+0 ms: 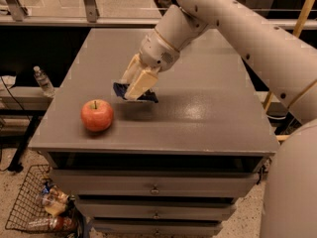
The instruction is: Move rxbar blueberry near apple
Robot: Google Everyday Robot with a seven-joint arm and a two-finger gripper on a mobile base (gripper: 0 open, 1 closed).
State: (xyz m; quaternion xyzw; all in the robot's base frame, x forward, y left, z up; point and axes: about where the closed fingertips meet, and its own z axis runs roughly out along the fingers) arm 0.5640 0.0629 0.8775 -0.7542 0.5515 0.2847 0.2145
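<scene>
Near the apple [97,115], pincer [134,89] clamps rxbar blueberry [148,97]

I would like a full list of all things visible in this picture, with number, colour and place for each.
round red-orange apple: one, red-orange, front left of the table top.
flat snack bar in dark blue wrapper: one, dark blue, in the gripper, right of the apple, apart from it.
grey table with drawers: one, grey, centre.
clear plastic water bottle: one, clear, left of the table, lower down.
wire basket: one, dark, floor at lower left, packages inside.
robot arm: one, white, from upper right.
gripper: one, tan fingers shut on the snack bar.
</scene>
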